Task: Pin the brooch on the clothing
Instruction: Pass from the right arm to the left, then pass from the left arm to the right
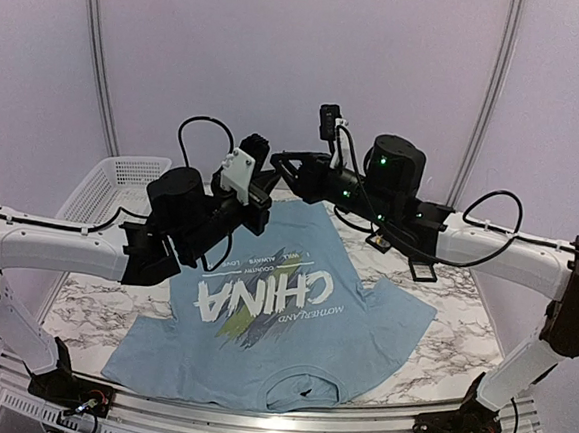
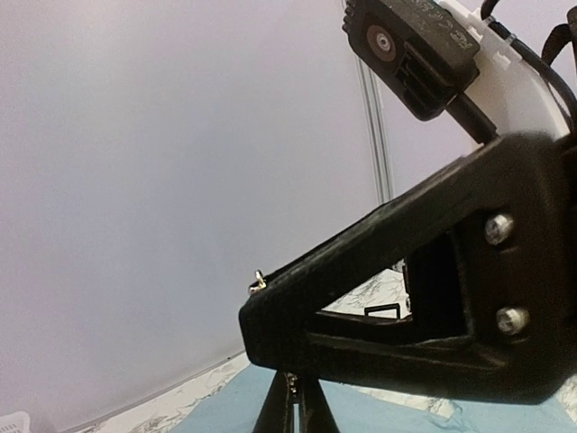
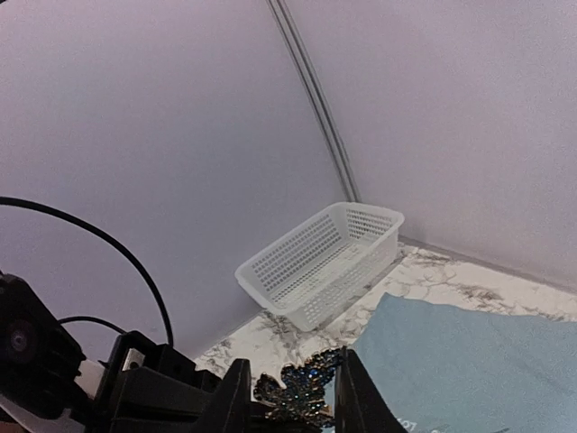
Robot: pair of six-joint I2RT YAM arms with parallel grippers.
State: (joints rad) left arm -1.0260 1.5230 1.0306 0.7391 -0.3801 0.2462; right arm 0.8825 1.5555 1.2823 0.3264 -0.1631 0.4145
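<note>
Over the far edge of the bench, mid-width, both arms meet in the air above the shirt [image 1: 291, 327]. The right gripper [image 3: 293, 383] pinches a glittering blue-gold brooch [image 3: 299, 397] between its fingers. The left gripper [image 2: 290, 397] is nose to nose with it, tips pressed together, with a tiny shiny speck there that can't be identified. A white basket [image 3: 315, 262] sits at the far left corner.

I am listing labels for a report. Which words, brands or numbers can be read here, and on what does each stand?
"CHINA": big white letters on the T-shirt, upside down from above.
"MOTHERLAND": smaller white print beside it.
Tiny lines nearby on the shirt: too small to read.
Raised lettering on the black housing: blurred.
</note>
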